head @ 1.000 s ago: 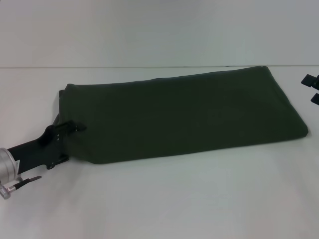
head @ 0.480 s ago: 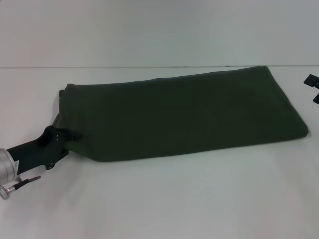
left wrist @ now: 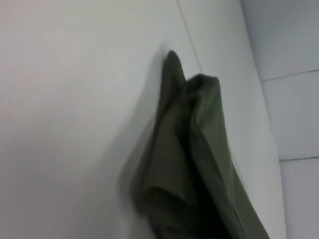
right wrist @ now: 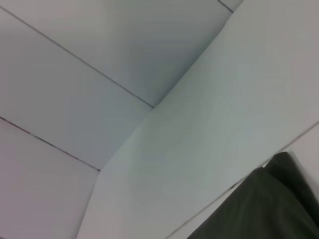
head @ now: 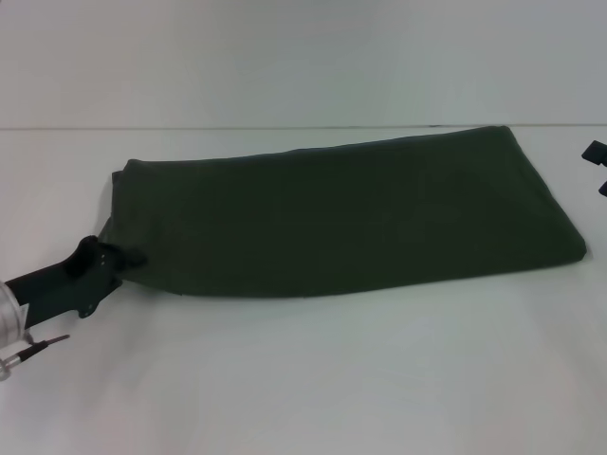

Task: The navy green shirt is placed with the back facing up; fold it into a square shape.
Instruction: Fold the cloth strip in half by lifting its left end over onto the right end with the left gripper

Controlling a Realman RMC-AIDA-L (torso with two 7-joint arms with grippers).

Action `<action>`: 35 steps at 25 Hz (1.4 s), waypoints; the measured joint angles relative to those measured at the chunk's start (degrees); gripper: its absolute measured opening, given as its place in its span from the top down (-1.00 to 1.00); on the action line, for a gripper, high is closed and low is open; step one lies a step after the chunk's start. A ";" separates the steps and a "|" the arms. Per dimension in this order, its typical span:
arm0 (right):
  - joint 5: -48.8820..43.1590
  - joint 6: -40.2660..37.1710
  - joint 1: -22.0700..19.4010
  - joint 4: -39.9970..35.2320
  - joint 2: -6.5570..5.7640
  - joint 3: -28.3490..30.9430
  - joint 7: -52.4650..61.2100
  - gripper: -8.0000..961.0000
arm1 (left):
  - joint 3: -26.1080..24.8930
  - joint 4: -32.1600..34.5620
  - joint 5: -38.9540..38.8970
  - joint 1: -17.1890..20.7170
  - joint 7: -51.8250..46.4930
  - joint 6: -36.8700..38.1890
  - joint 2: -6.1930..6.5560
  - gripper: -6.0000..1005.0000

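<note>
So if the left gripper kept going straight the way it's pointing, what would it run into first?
The navy green shirt. The left gripper sits at the shirt's near left corner and points up and right across it, so it would probably push straight into the folded fabric.

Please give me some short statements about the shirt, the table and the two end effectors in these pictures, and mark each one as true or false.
1. The navy green shirt lies folded into a long band. True.
2. The left end effector is at the shirt's near left corner. True.
3. The right end effector rests on the middle of the shirt. False: it is off the cloth, at the right edge of the head view.
4. Cream lettering shows on the shirt. False: only plain green cloth shows.
5. The table is white. True.
</note>
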 joint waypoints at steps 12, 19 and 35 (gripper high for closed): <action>-0.02 0.15 -0.13 0.79 -0.22 1.64 0.09 -0.89 | -6.29 2.42 -0.24 3.84 3.34 -4.80 -0.39 0.96; -0.07 0.44 -0.29 1.50 -0.39 1.65 0.03 -0.88 | -9.16 2.56 -0.24 4.78 4.60 -6.41 -0.14 0.94; -0.46 -0.01 -0.26 2.05 -0.15 1.24 -0.64 -0.87 | -9.66 4.32 -8.11 0.71 6.76 10.64 -0.20 0.92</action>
